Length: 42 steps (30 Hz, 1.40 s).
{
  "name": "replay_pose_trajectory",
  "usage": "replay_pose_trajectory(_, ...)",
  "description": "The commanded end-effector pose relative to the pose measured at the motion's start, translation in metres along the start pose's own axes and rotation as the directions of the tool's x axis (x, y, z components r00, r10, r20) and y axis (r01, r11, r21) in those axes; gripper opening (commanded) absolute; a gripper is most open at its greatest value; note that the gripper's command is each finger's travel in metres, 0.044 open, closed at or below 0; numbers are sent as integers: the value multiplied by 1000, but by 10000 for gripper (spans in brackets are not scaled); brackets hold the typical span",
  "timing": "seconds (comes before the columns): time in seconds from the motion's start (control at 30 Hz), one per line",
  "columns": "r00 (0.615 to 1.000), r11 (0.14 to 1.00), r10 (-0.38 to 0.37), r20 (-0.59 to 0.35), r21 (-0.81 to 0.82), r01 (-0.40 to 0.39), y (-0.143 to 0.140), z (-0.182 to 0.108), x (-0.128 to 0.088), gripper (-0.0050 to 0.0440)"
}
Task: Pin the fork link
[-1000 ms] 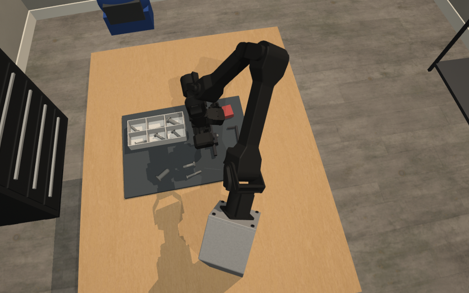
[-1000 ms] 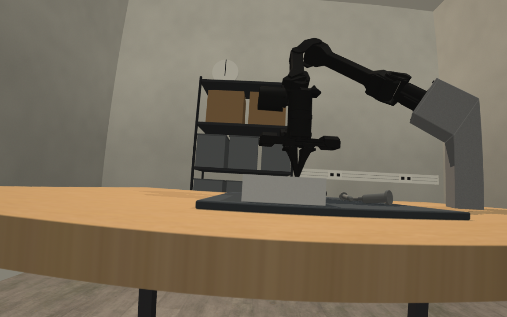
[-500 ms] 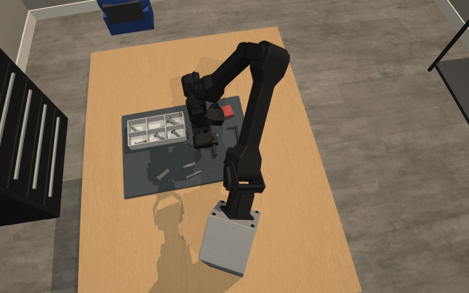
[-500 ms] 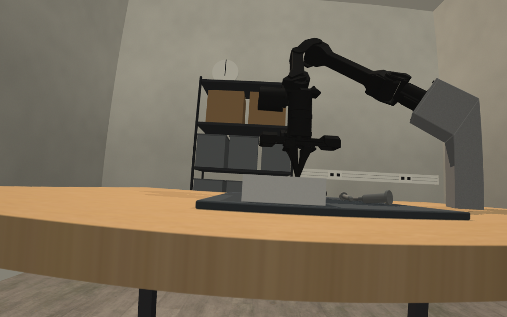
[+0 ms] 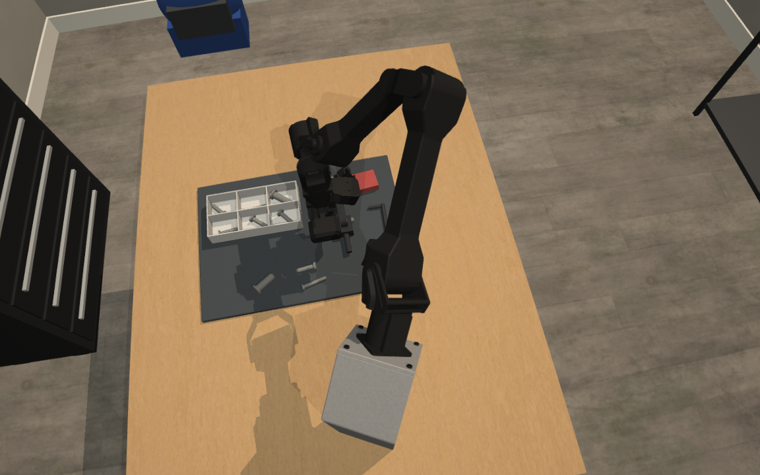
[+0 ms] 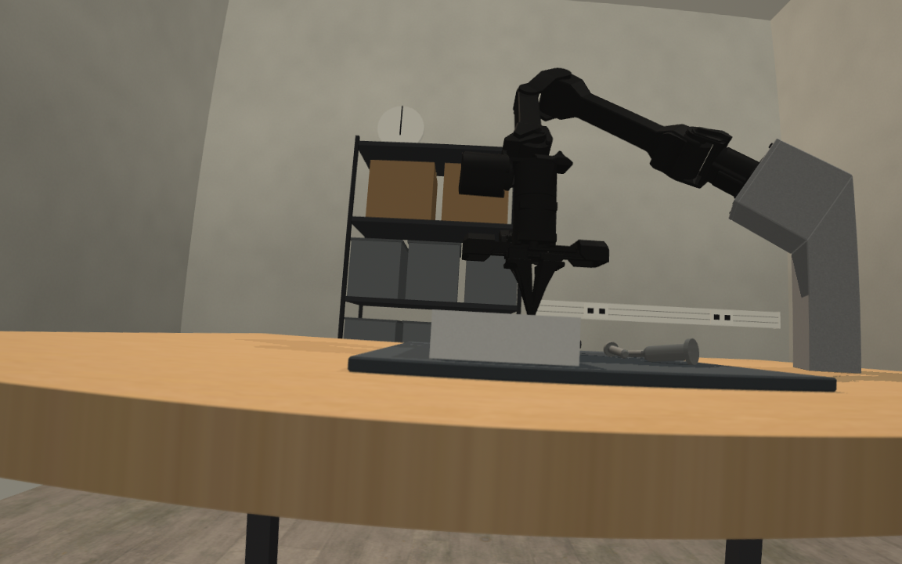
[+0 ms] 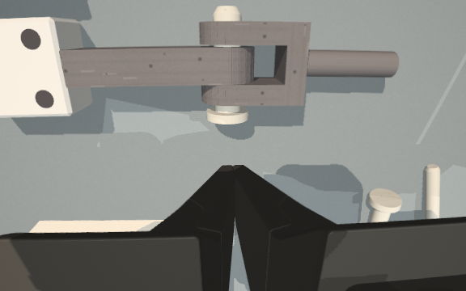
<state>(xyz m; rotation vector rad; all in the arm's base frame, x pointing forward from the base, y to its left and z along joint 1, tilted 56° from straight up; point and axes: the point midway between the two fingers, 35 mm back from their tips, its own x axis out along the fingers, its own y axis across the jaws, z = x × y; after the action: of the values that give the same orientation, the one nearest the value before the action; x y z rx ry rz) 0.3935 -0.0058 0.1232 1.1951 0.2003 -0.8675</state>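
Note:
The eye plate point(image 7: 148, 66) reaches from its white block into the fork link point(image 7: 296, 73), whose rod point(image 7: 354, 64) point(image 5: 347, 243) points away from the block. A pale pin passes through both cheeks and the eye. Its tip point(image 7: 227, 14) point(image 5: 351, 219) sticks out past the far cheek. Its head point(image 7: 227, 116) is on the parts-box side, with a short length of shank showing between head and cheek. My gripper point(image 7: 232, 175) point(image 6: 531, 312) is shut and empty, its tips apart from the head on that same side. The top view does not show the fingertips.
The white parts box point(image 5: 253, 232) point(image 6: 503, 340) holds several pins. Three loose pins point(image 5: 264, 282) point(image 5: 306, 267) point(image 5: 313, 282) lie on the dark mat point(image 5: 223, 304). A red block point(image 5: 368, 181) and an L-shaped bar point(image 5: 383, 217) are beyond the joint.

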Motion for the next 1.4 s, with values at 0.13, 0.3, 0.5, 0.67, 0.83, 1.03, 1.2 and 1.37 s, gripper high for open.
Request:
replay_pose_trajectory(0.13,1000,1000,9,0,7,-9,4,-1,-1,-50)
replay_pose_trajectory(0.3,1000,1000,9,0,7,-9,4,-1,-1,-50)
replay_pose_trajectory(0.5,1000,1000,8,0,6,-8,4,-1,0,-50)
replay_pose_trajectory(0.67,1000,1000,8,-1,4,-8,4,0,2,-50)
replay_pose_trajectory(0.83,1000,1000,8,-2,4,-8,4,0,6,-50)
replay_pose_trajectory(1.03,1000,1000,8,-2,4,-8,4,0,10,-50)
replay_pose_trajectory(1.2,1000,1000,9,-2,4,-9,4,0,16,-50)
replay_pose_trajectory(1.37,1000,1000,9,-2,4,-9,4,0,22,-50)
